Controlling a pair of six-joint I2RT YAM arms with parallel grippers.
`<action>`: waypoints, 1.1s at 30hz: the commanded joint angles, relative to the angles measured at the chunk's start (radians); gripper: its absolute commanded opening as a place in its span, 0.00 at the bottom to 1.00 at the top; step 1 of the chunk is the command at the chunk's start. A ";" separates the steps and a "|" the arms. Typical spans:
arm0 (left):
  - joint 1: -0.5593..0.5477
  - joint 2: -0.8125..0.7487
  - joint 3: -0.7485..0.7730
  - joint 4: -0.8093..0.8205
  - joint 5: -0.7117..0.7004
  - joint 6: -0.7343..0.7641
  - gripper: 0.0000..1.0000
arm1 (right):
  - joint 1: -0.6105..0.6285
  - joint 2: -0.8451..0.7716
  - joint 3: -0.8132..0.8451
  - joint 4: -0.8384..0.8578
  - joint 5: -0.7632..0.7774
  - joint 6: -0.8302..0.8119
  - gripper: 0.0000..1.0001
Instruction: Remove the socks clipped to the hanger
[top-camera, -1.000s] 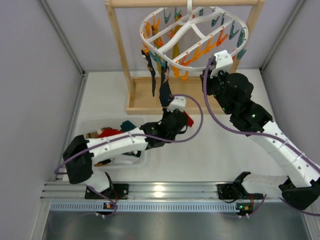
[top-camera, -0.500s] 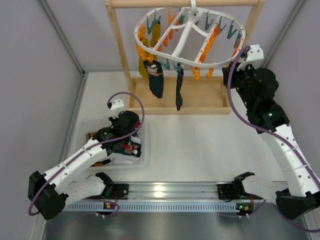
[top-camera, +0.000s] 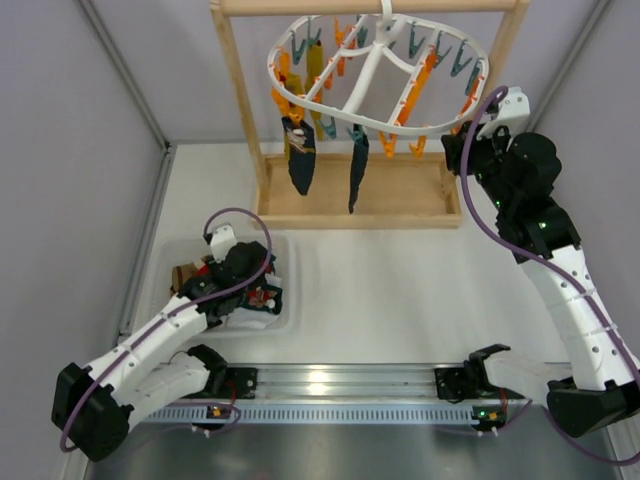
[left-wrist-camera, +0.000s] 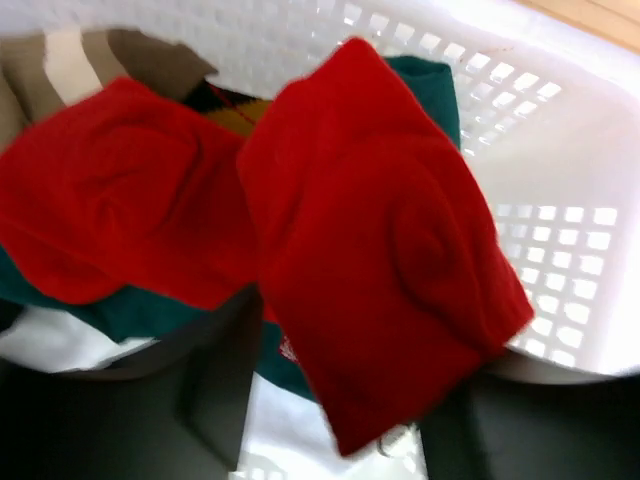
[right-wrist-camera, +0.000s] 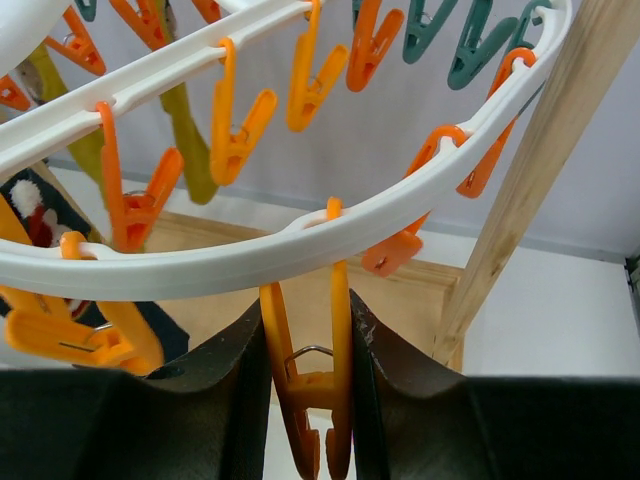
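Socks are in two places. Two dark socks (top-camera: 300, 165) hang side by side from pegs on the near side of the white hanger (right-wrist-camera: 200, 268). A yellow sock (right-wrist-camera: 195, 140) hangs from it farther back. The hanger dangles from the top bar of a wooden stand (top-camera: 240, 95) at the far end of the table (top-camera: 400, 290).

Two red socks (left-wrist-camera: 390, 250) lie in a white basket (left-wrist-camera: 560, 230) on the left side of the table, on top of some green and brown cloth (left-wrist-camera: 430, 90). The left gripper (top-camera: 258, 292) is right over the basket. Its two fingers are apart, and the tip of one red sock sits loose between them, not pinched.

The right gripper (right-wrist-camera: 310, 340) is up at the right edge of the hanger. Its fingers are close together and squeeze an orange peg (right-wrist-camera: 305, 385) that hangs down from the rim
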 joint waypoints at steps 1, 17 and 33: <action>-0.002 -0.087 -0.018 0.009 0.065 -0.020 0.65 | -0.026 0.007 0.015 -0.035 -0.008 0.017 0.10; -0.025 0.000 0.273 0.076 0.416 0.215 0.99 | -0.026 -0.039 0.013 -0.071 -0.025 0.024 0.66; -0.313 0.385 0.424 0.622 0.102 0.546 0.99 | -0.035 -0.144 -0.008 -0.153 0.010 0.036 0.90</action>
